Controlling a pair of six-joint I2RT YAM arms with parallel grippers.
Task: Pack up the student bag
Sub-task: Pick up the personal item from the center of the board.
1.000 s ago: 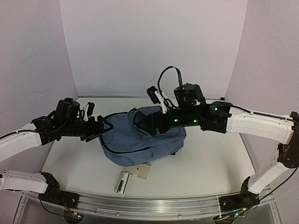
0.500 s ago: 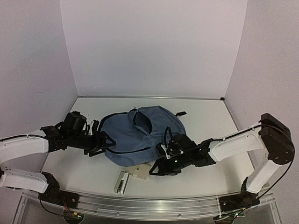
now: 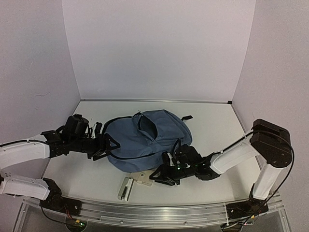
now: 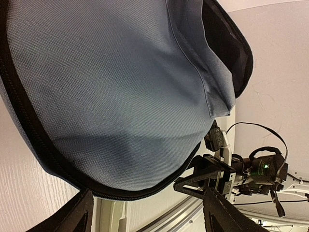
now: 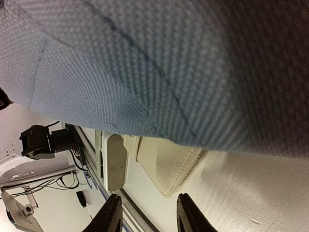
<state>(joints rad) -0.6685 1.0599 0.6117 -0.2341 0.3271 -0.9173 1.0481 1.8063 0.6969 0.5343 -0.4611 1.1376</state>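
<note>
The slate-blue student bag [image 3: 140,142] lies in the middle of the table, its dark zip mouth [image 3: 148,124] gaping at the top. My left gripper [image 3: 109,145] is open at the bag's left edge; in the left wrist view the bag [image 4: 111,87] fills the frame and its black zip trim [image 4: 120,191] runs just ahead of the left gripper [image 4: 149,220]. My right gripper [image 3: 156,175] sits low in front of the bag. It is open, and the corner of a beige stitched case [image 5: 166,162] lies just ahead of the right gripper [image 5: 147,217], untouched.
The beige case [image 3: 145,178] is partly tucked under the bag's front edge. A white oblong object [image 3: 125,188] lies beside it, near the metal rail [image 3: 154,212] at the table's front. White walls close in the back and both sides.
The right arm swung down from above the bag to the table in front of it, by the beige case, and its jaws narrowed. The left gripper dropped slightly at the bag's left edge.
</note>
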